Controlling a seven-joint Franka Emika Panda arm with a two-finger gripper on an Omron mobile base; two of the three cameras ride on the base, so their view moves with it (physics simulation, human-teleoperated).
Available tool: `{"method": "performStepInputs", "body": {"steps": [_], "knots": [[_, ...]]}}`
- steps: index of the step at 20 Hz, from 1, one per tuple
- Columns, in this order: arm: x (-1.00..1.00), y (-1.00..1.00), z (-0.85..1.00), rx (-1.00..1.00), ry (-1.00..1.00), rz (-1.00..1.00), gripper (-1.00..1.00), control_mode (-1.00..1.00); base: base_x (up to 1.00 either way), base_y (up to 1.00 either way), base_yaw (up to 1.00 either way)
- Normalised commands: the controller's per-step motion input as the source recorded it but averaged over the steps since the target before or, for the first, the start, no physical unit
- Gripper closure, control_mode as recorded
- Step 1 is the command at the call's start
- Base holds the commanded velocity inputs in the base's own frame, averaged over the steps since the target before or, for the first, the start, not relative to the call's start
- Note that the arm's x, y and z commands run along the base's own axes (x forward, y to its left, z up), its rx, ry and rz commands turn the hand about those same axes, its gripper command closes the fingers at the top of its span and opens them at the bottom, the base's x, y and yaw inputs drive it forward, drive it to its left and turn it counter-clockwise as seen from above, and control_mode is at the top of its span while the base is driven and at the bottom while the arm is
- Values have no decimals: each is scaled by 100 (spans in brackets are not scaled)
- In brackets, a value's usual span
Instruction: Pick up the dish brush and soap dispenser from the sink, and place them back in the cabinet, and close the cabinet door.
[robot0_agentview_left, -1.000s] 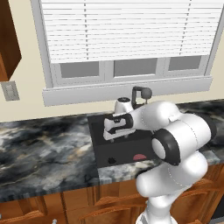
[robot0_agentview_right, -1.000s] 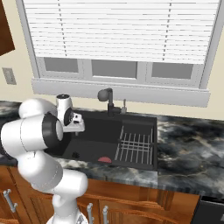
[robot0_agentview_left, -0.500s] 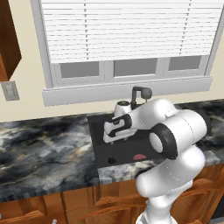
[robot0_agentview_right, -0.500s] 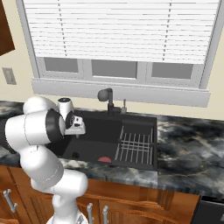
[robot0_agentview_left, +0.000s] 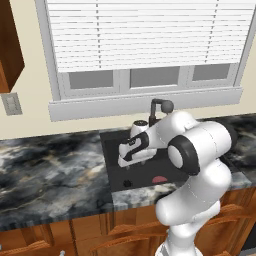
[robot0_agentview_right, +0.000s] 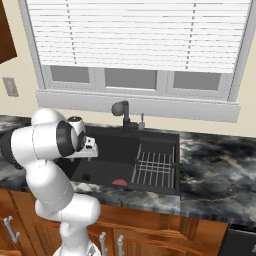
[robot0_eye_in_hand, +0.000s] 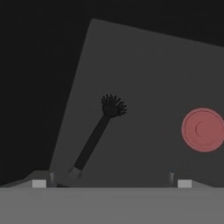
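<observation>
Down on the floor of the black rectangular sink (robot0_agentview_left: 113, 161), low and centre in the left base view, lies a small flat reddish-pink round piece. In the hand view it sits at the right edge (robot0_eye_in_hand: 203, 130), well off the line between the fingertips.

Right under the hand there's the dish brush, a thin dark stick with a bristly tuft (robot0_eye_in_hand: 97, 135), running up from the lower left. It and the pink piece look apart.

The white arm's two-finger gripper (robot0_eye_in_hand: 111, 183) hangs over the sink's left half, jaws spread wide, nothing between them.

Now, the risks. Drop straight down from here and the fingers close on the end of the dark stick or on bare basin, because the bristly head is off to one side. It's also low and flat, so the fingers may scrape the floor and skid it away instead of gripping it.

The sink's left wall is close, and a sideways correction could knock the hand against it. The silver wire rack (robot0_agentview_right: 155, 167) fills the right half, so a pushed brush could slide under it.

The reddish-brown wooden cabinet (robot0_agentview_left: 10, 45) is far off in the upper left corner. That's a long carry, and a weak pinch could let go on the way.
</observation>
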Motion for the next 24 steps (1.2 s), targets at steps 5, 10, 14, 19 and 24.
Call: {"method": "performStepInputs", "body": {"steps": [5,10,14,19,24], "knots": [[0,1,-21,0,0,0,-100,-100,0,0,0],[0,4,-23,0,0,0,-100,-100,0,0,0],[3,14,-33,0,0,0,-100,-100,0,0,0],[2,6,-26,0,0,0,-100,-100,0,0,0],[8,6,-19,0,0,0,-100,-100,0,0,0]]}}
